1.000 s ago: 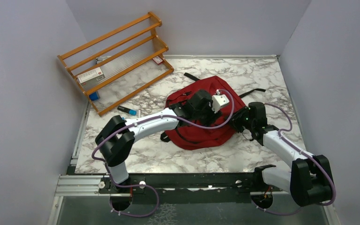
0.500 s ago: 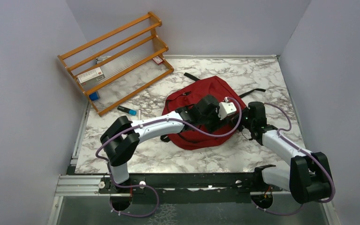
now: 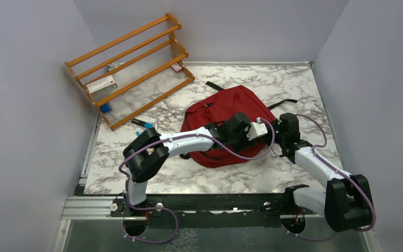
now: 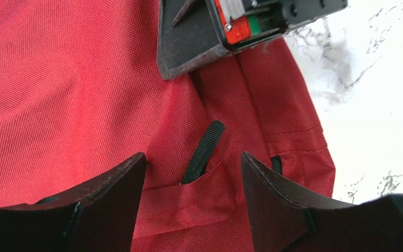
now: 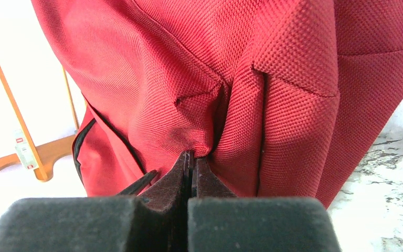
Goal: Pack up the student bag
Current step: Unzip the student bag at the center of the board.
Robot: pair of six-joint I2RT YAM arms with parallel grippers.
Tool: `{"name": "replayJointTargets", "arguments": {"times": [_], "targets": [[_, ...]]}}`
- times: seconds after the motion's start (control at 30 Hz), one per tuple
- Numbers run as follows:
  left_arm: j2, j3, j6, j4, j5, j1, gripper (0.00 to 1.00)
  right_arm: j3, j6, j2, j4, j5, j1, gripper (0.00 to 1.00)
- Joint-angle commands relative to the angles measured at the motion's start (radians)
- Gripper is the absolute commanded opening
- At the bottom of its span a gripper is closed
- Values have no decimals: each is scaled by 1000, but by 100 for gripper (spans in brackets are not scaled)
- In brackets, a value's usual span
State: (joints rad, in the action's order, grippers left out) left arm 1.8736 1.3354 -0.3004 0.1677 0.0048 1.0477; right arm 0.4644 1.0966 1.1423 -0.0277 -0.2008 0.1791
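I see the student bag (image 5: 199,79) as coarse-woven, matt red cloth with a ribbed black strap (image 4: 203,152). The table (image 3: 231,178) looks smooth, grey-veined marble; the rack (image 3: 131,52) at its far-left corner, varnished wood.

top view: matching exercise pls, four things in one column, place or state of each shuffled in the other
1 dark red fabric backpack
2 orange wooden rack
3 left claw
4 right claw

a shut, pinching the backpack's fabric
b far left corner
c open above the backpack
d lying in the middle of the white marble table

Pairs: 1-d, 2-b, 3-c, 4-a
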Motion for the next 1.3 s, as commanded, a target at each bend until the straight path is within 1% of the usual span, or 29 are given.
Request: {"name": "replayJointTargets", "arguments": {"times": [0.0, 0.17, 0.27, 0.33, 0.5, 0.53, 0.67, 0.7, 0.77, 0.83, 0.97, 1.03, 1.1, 1.27], "targets": [[19, 46, -42, 6, -61, 9, 68, 16, -19, -21, -43, -36, -4, 1], [55, 66, -57, 3, -97, 25, 67, 2, -14, -32, -50, -48, -4, 1], [75, 83, -66, 1, -137, 36, 65, -5, -12, -41, -51, -48, -4, 1], [85, 88, -74, -1, -156, 41, 62, -8, -12, -45, -50, -50, -4, 1], [98, 91, -78, -7, -185, 44, 47, -12, -15, -53, -46, -52, -4, 1], [98, 92, -73, -9, -188, 44, 46, -13, -18, -53, -47, -51, -4, 1], [86, 92, -47, -16, -188, 45, 45, -18, -26, -44, -55, -57, -4, 1], [81, 90, -40, -18, -184, 46, 43, -19, -27, -38, -57, -59, -4, 1], [70, 86, -27, -23, -174, 46, 39, -24, -27, -30, -66, -66, -4, 1], [60, 82, -16, -27, -162, 46, 32, -27, -26, -21, -75, -73, -4, 1], [52, 76, 9, -33, -142, 46, 11, -30, -31, -8, -83, -87, -4, 1], [49, 74, 22, -36, -135, 46, 4, -30, -35, -5, -85, -90, -4, 1], [47, 72, 38, -36, -123, 45, 0, -30, -40, -2, -87, -96, -4, 1], [29, 57, 98, -51, -61, 27, 0, -30, -50, 4, -89, -101, -4, 1]]}}
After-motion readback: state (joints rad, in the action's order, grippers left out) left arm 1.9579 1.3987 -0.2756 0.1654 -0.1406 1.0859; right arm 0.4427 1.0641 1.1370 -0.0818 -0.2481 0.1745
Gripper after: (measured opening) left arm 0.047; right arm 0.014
